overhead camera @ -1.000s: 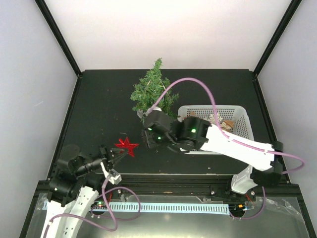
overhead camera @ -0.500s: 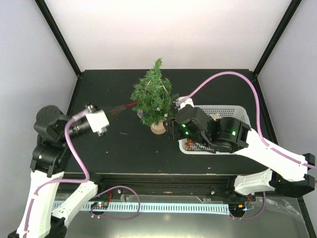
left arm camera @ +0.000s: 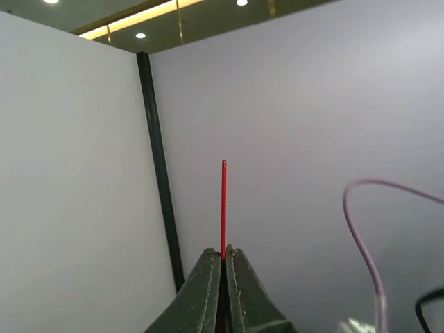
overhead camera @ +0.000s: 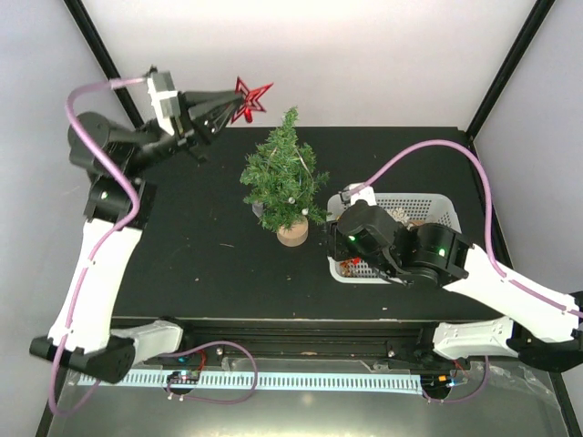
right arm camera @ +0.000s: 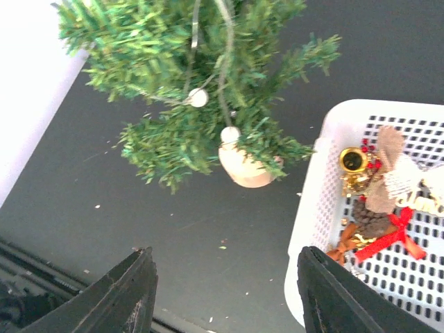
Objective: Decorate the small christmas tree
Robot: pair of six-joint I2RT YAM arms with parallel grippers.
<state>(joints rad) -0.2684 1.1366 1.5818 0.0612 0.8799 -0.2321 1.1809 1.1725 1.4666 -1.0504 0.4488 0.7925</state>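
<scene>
The small christmas tree (overhead camera: pixel 284 177) stands upright on its round wooden base (overhead camera: pixel 292 234) in the middle of the black table, with a string of white beads (right arm camera: pixel 198 97) on its branches. My left gripper (overhead camera: pixel 235 106) is raised high, above and to the back left of the treetop, shut on a red star (overhead camera: pixel 250 97). In the left wrist view the star (left arm camera: pixel 223 205) shows edge-on as a thin red line rising from the closed gripper (left arm camera: pixel 223 253). My right gripper (right arm camera: pixel 225 260) hangs open and empty over the table, between the tree's base (right arm camera: pixel 246 166) and the white basket (right arm camera: pixel 316 208).
The white basket (overhead camera: pixel 442 208) to the right of the tree holds several ornaments, among them a gold bell (right arm camera: pixel 352 161) and a pine cone with a red bow (right arm camera: pixel 378 225). White walls and black frame posts (overhead camera: pixel 109 68) enclose the table. A purple cable (left arm camera: pixel 361 236) loops near the left wrist.
My left arm has swung up from the table's front left to high beside the treetop, carrying the star. My right arm has drawn back from the tree to the basket's left edge, jaws wider.
</scene>
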